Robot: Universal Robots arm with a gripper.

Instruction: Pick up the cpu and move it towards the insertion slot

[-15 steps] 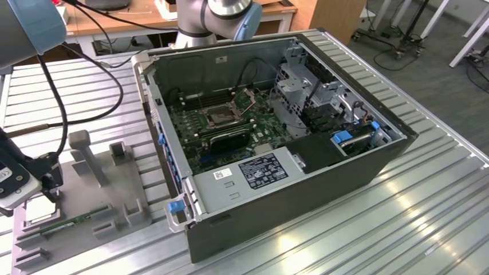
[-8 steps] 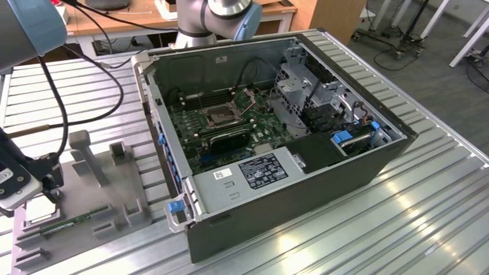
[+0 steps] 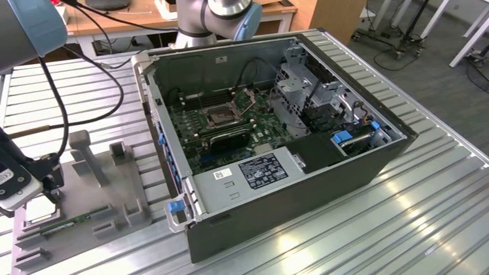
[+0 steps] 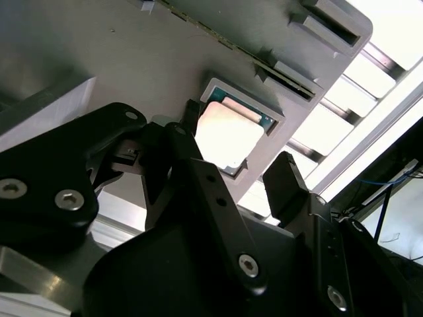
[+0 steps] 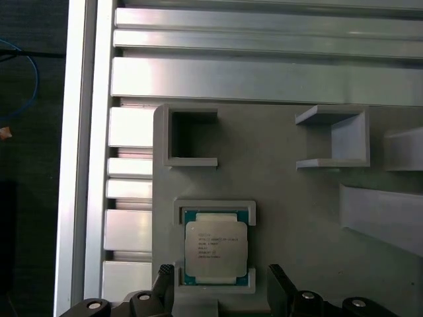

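Observation:
The cpu is a flat silvery square chip lying in a shallow framed recess of the grey fixture. My gripper hovers just over it, open, with one black fingertip on each side of the recess and nothing between them. The second wrist view shows the same: the cpu lies between the spread fingers. In the exterior view the gripper is at the far left over the cpu. The insertion slot sits on the motherboard inside the open case, well off to the exterior view's right.
The open computer case stands mid-table, its walls rising around the motherboard. The grey fixture carries upright posts and a green memory stick. Black cables hang at the left. The table is ribbed aluminium.

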